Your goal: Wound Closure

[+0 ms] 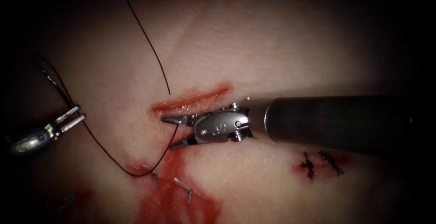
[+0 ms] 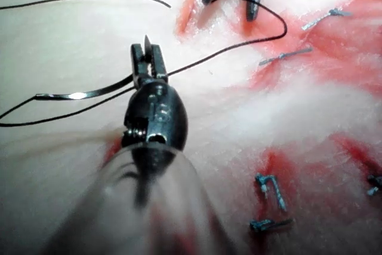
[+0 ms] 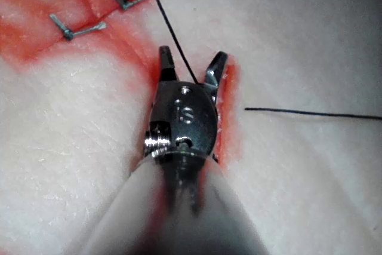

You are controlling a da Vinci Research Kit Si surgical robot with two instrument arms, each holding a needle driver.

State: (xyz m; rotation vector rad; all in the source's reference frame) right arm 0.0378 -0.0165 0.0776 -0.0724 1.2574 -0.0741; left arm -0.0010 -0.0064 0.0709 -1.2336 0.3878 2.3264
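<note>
While the right claw hangs spread and empty over the cut in the tissue, thread running between its tips, the left claw waits well to the left, pinching the needle near one end, apparently to keep it off the tissue; bare tissue above leaves room.

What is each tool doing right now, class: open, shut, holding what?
Left tool: shut on the needle, clear of the tissue.
Right tool: open, holding nothing, the thread running between its jaws.
</note>
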